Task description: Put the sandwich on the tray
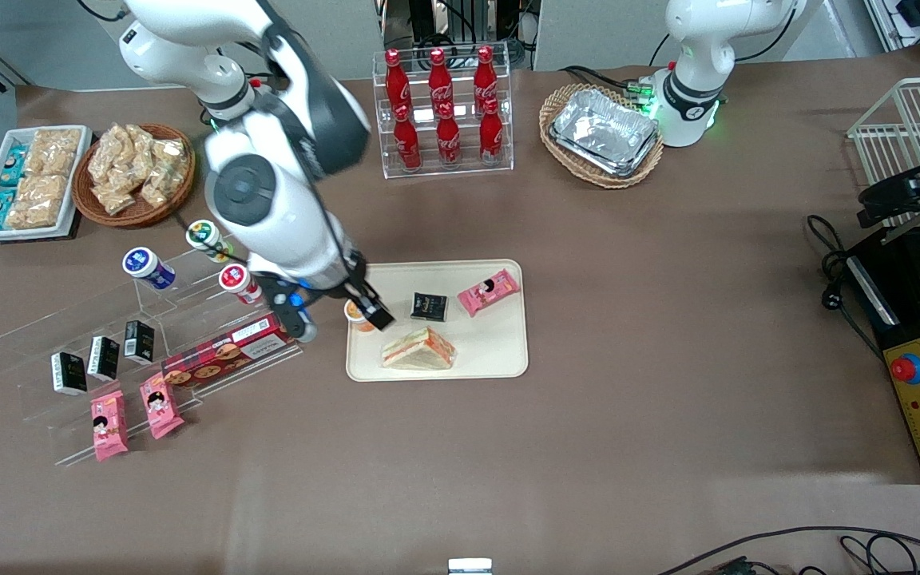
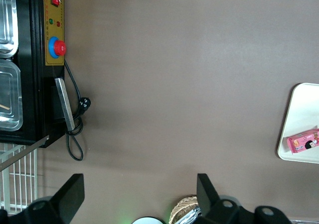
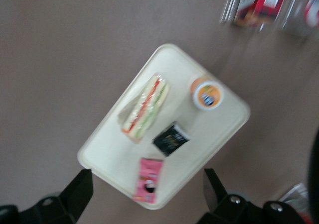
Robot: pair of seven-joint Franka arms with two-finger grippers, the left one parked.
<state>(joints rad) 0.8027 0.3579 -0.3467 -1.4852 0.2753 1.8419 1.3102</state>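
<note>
Cream-bread triangular sandwich (image 1: 418,350) lies on the beige rectangular tray (image 1: 500,355), at six o'clock from a small black packet (image 1: 429,307). Black two-finger gripper (image 1: 374,313) hovers above the tray's working-arm end, fingers spread and holding nothing.

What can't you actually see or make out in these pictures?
- Cup in the front view: mostly hidden by the claw, which hangs above the tray.
- Labels on the cup and black packet in the right wrist view: blurred.
- Sandwich in the left wrist view: cut off by the picture's edge.
</note>
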